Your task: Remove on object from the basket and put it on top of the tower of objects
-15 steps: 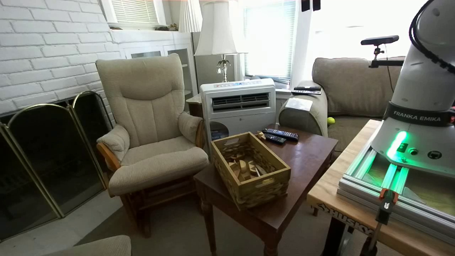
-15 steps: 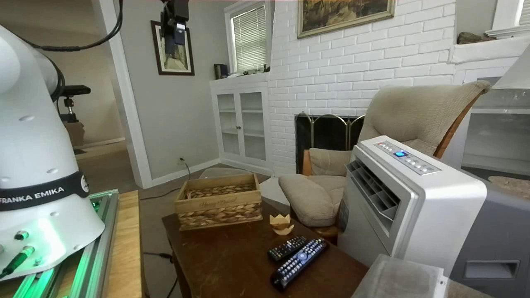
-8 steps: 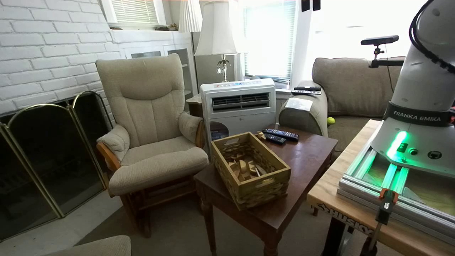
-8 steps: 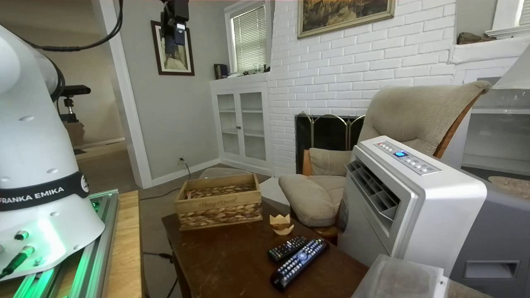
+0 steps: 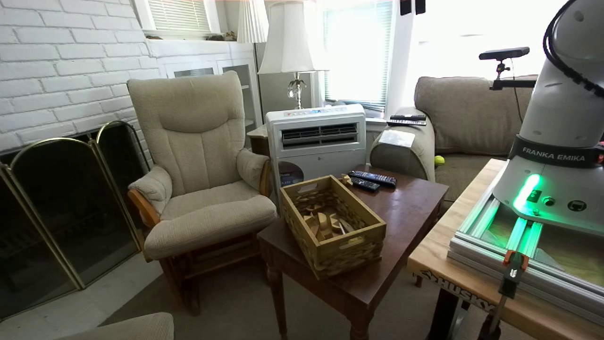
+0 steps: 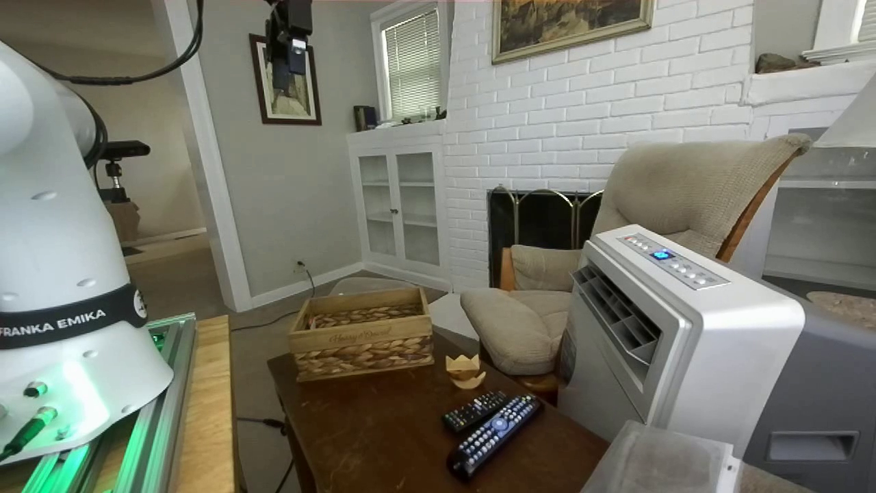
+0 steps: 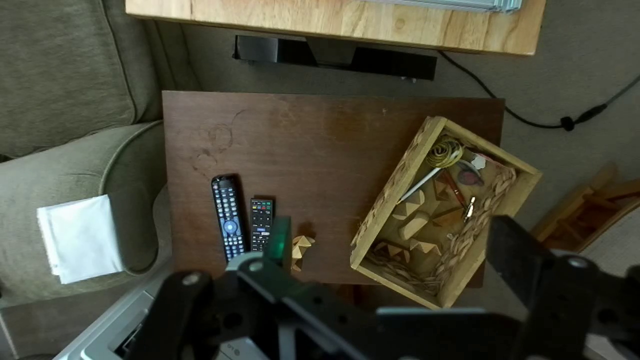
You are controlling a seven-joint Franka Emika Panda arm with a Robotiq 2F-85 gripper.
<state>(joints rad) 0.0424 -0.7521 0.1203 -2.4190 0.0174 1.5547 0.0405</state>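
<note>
The basket (image 7: pixel 379 225), wood-rimmed with woven sides, sits on a dark brown table. Inside it lie several pale wooden pieces (image 7: pixel 414 226), a red pen (image 7: pixel 452 189), a white stick and a yellow coil (image 7: pixel 444 151). Beside the basket stands the tower (image 6: pixel 464 368), a small stack of zigzag-cut wooden pieces; the wrist view shows it from above, close by the left finger (image 7: pixel 281 242). My gripper (image 7: pixel 392 235) is high over the table, its jaws wide apart with nothing between them. Only its black fingertips (image 5: pixel 406 7) enter an exterior view at the top.
Two black remotes (image 6: pixel 494 435) lie on the table (image 6: pixel 369 424) near the tower. A white air-conditioning unit (image 5: pixel 316 127) and a beige armchair (image 5: pixel 203 189) stand behind the table. The wooden workbench (image 5: pixel 439 245) carries the robot's base; a sofa (image 5: pixel 472 123) is at the back.
</note>
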